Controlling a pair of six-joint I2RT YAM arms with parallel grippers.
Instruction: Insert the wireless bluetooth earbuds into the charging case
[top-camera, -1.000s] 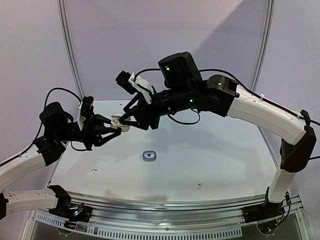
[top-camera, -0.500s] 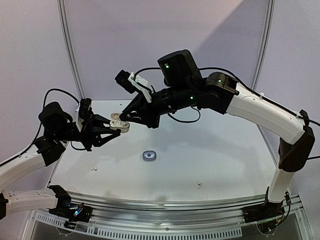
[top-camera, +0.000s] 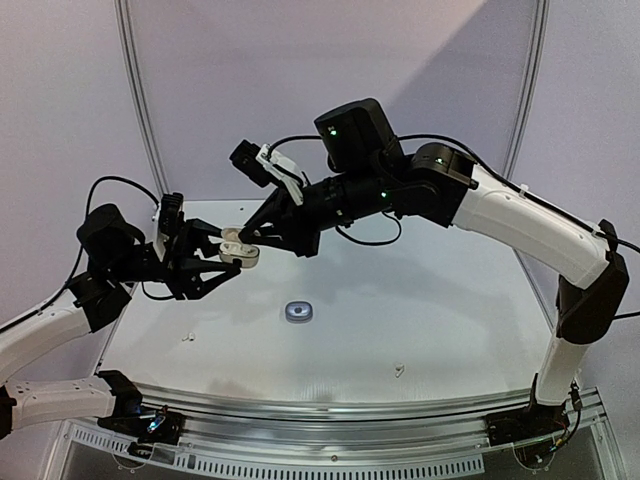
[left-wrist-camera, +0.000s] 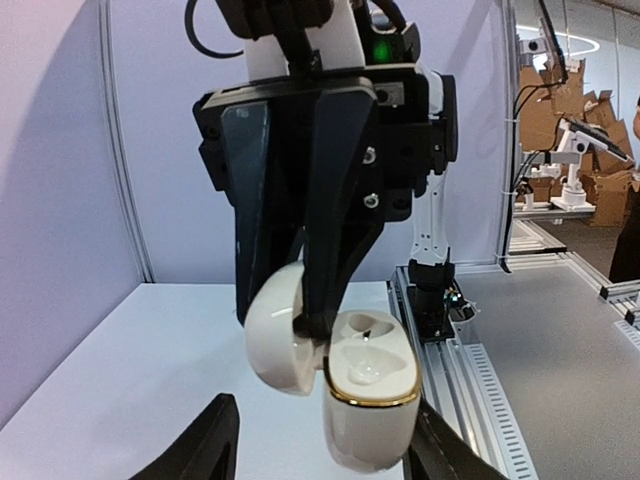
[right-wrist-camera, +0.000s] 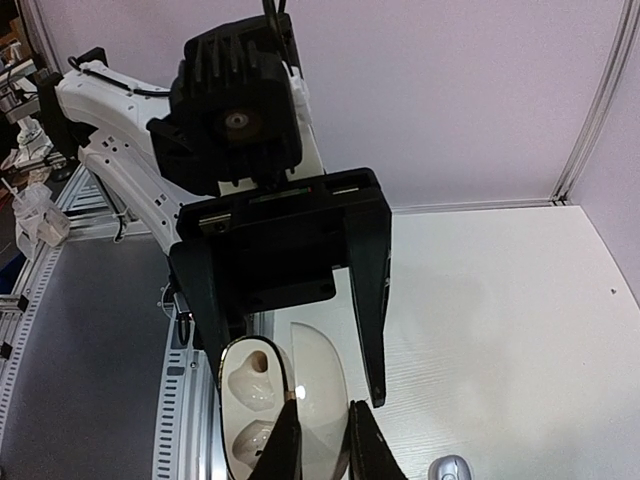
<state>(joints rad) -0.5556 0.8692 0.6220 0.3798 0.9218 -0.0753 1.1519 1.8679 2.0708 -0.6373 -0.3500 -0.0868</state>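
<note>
A white charging case (top-camera: 238, 250) with a gold rim hangs in the air between both grippers, lid swung open. In the left wrist view its body (left-wrist-camera: 370, 420) shows two empty sockets and its lid (left-wrist-camera: 280, 335) stands to the left. My right gripper (top-camera: 252, 236) is shut on the lid, which sits between its fingertips (right-wrist-camera: 286, 445) in the right wrist view. My left gripper (top-camera: 232, 256) straddles the body with jaws spread: one finger (left-wrist-camera: 432, 450) touches it, the other (left-wrist-camera: 205, 450) stands apart. Two tiny white earbuds (top-camera: 186, 337) (top-camera: 399, 371) lie on the table. No dark earbuds show.
A small grey case (top-camera: 298, 312) lies on the white table (top-camera: 450, 300) below the grippers; it also shows in the right wrist view (right-wrist-camera: 450, 468). A metal rail (top-camera: 330, 410) runs along the near edge. Purple walls stand close behind.
Both grippers and the white case barely moved. The left jaws now look a little wider around the case body.
</note>
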